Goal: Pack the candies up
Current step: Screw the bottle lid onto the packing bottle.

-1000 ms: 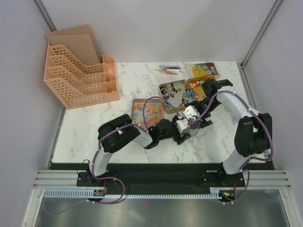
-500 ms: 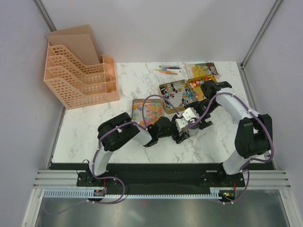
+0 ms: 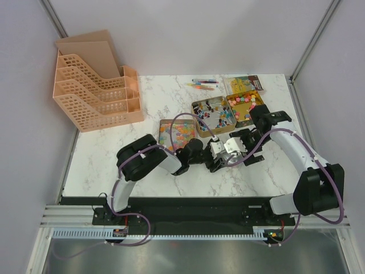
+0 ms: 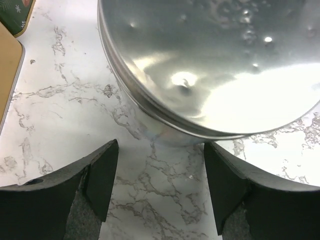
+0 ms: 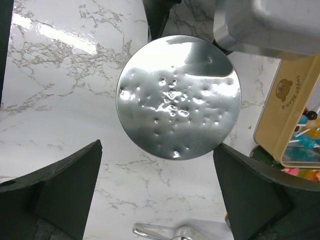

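The candies lie in three open tins: bright bead-like ones (image 3: 178, 135) at the left, lollipops of several colours in the middle, mixed ones (image 3: 243, 105) at the right; a few candies (image 5: 306, 126) show in the right wrist view. A clear jar with a round silver lid (image 4: 215, 65) (image 5: 177, 97) rests on the marble between the two arms. My left gripper (image 3: 218, 156) (image 4: 160, 185) is open, its fingertips just short of the jar's rim, with only marble between them. My right gripper (image 3: 246, 148) (image 5: 157, 192) stands wide open on the jar's opposite side.
A metal spoon (image 5: 167, 233) lies on the table under the right gripper. A tan tin (image 5: 285, 97) labelled "sweet bear" borders the right. Coloured pens (image 3: 203, 84) and a printed lid (image 3: 246, 83) lie at the back, and a peach file rack (image 3: 94, 85) stands far left.
The right arm has swung from over the candy tins toward the near right, bringing its open gripper beside the round jar. The left jaws have narrowed a little.
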### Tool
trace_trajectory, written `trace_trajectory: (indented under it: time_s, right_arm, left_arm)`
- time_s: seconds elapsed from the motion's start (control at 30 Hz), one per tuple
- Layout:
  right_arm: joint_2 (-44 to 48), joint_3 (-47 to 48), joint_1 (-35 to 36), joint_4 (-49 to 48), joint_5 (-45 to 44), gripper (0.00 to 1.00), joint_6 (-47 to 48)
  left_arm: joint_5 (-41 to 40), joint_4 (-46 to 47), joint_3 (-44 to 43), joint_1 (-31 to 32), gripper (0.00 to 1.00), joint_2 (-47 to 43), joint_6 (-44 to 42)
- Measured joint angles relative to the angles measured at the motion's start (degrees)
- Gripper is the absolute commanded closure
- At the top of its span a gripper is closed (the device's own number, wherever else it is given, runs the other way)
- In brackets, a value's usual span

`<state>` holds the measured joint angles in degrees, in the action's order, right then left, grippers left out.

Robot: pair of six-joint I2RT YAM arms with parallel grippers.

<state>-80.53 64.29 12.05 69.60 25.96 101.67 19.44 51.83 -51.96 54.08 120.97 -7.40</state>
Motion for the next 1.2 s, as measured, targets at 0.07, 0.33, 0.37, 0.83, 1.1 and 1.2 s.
trace_trajectory:
  time_s: [0.07,0.33,0.37,0.83,1.1,1.2]
  right_arm:
    - [0.33,-0.50,0.00,-0.96,-0.52,0.02,-1.95]
    - [-4.85,-0.66,0.13,-6.19,-3.58,0.02,-9.81]
    - [-5.84,-0.68,0.09,-5.86,-3.58,0.02,-10.93]
    - [-9.55,0.09,-5.64,-6.08,-4.31,0.02,-17.35]
    - [-8.35,2.73,-11.89,-5.07,-3.98,0.02,-16.09]
    - [-7.21,4.07,-13.77,-4.11,-3.37,0.02,-15.58]
  left_arm:
    - [1.18,-0.13,0.00,-0.46,0.89,0.00,0.00]
    - [7.48,-1.40,0.17,-2.25,0.22,-0.26,-3.37]
    - [8.31,-1.29,0.57,-2.40,0.20,-0.37,-4.50]
    - [11.21,-3.43,-0.76,-0.11,0.00,-0.42,-7.21]
    - [10.69,-5.46,-10.05,2.89,0.00,5.35,-3.52]
    - [10.67,-5.07,-11.98,3.23,0.00,6.84,-2.78]
